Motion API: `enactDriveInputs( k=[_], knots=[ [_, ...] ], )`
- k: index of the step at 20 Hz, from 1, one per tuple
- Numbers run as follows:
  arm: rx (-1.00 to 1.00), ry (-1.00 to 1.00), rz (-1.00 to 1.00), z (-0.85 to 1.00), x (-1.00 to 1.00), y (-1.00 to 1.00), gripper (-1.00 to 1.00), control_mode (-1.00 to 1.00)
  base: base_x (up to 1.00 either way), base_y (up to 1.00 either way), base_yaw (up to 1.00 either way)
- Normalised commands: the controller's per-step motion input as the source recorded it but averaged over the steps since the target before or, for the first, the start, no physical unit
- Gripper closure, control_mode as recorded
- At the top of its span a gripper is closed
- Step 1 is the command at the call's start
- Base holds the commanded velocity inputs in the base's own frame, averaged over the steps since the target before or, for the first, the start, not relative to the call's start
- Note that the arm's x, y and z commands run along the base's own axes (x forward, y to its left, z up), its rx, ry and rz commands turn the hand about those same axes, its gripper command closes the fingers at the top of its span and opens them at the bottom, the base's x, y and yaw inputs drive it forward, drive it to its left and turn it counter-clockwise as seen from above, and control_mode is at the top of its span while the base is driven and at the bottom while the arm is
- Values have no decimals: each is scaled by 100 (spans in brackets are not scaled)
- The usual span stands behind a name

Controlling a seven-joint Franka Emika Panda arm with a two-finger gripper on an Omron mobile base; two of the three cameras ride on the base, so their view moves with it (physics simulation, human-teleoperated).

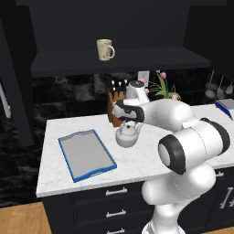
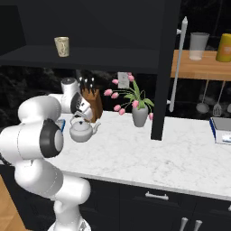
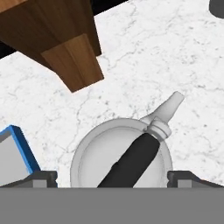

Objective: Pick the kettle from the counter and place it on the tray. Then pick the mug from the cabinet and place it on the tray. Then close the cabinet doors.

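My fingers (image 3: 112,177) sit at the bottom of the hand view, spread wide, one tip low left and one low right, with the kettle (image 3: 121,153) between them. Nothing is gripped; the tips stand apart from the kettle's dark arched handle, which runs diagonally up toward the spout at centre right. In the left base view my fingers (image 1: 131,125) are right over the kettle (image 1: 126,136) at frame centre; in the right base view the fingers (image 2: 81,118) hang over the kettle (image 2: 82,130) at centre left.

The kettle sits upright on the white marbled bench (image 1: 146,157), spout pointing right in the right base view. Just behind it stands a brown wooden knife block (image 2: 92,103), upper left in the hand view (image 3: 57,39).

The tray (image 1: 86,154), grey with a blue rim, lies on the bench at left centre of the left base view, near the kettle but apart from it; its corner shows low left in the hand view (image 3: 19,146).

A grey vase of pink flowers (image 2: 139,113) stands right of the kettle at centre of the right base view.

The mug (image 1: 105,49) stands upright on the cabinet (image 1: 119,61) shelf, upper centre of the left base view, upper left in the right base view (image 2: 62,46). A cabinet door (image 2: 163,67) stands open, its silver bar handle beside it.
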Motion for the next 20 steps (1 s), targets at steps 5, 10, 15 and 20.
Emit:
enactDriveInputs(
  k=[5, 10, 15, 20],
  knots=[
    [0, 1, 0, -17, 17, 1, -100, -100, 0, 0, 0],
    [0, 2, 0, -21, 5, 2, -100, -100, 0, 0, 0],
    [0, 1, 0, -28, 0, 4, 100, -100, 0, 0, 0],
    [1, 0, 0, -5, -45, 0, 100, -100, 0, 0, 0]
  ],
)
